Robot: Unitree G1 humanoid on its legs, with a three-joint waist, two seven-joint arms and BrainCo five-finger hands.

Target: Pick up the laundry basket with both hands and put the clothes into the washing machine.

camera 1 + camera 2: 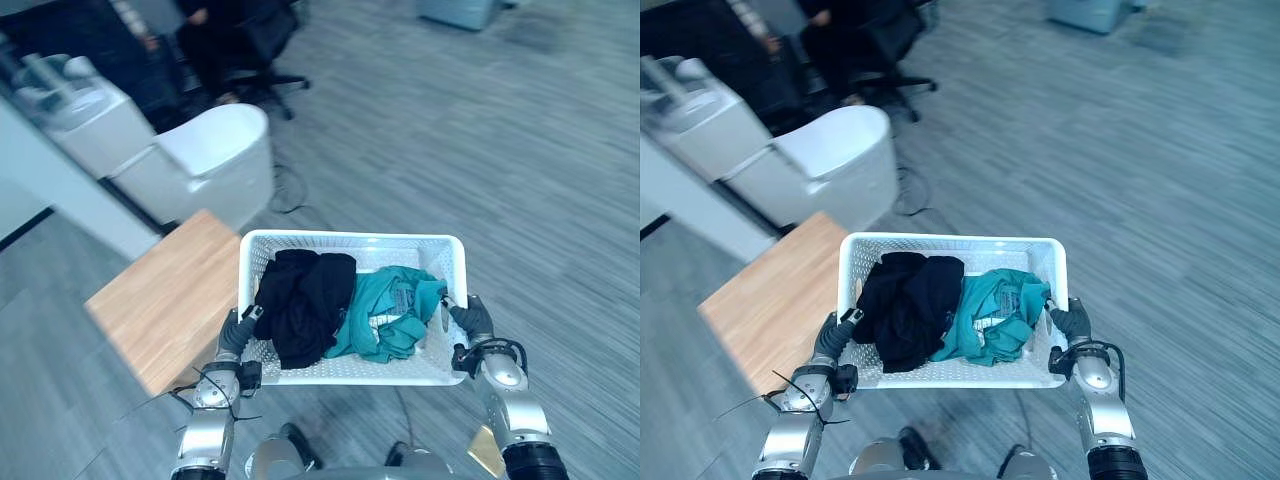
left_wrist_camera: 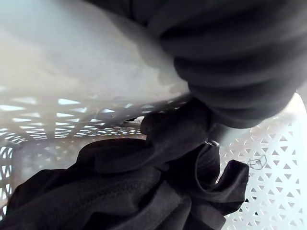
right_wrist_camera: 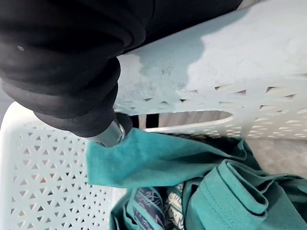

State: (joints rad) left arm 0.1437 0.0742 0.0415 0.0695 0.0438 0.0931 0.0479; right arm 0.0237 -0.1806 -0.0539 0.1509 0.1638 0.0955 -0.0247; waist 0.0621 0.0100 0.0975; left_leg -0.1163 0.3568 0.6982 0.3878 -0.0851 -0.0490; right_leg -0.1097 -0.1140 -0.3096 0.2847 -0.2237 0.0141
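Left eye view shows the basket (image 1: 352,238) held just right of the bench (image 1: 170,295) — left hand (image 1: 238,335) and right hand (image 1: 470,318), fingers hooked over its side rims; carry it level so the clothes (image 1: 310,300) don't spill.

One basket (image 1: 350,238), one black garment (image 1: 305,300), one teal garment (image 1: 385,310), one table (image 1: 170,300).

Looking steeply down from the head through two eyes slightly apart, sharing the laundry basket (image 1: 350,238) and grey floor (image 1: 500,150). Looking from each wrist, very close, into that same basket.
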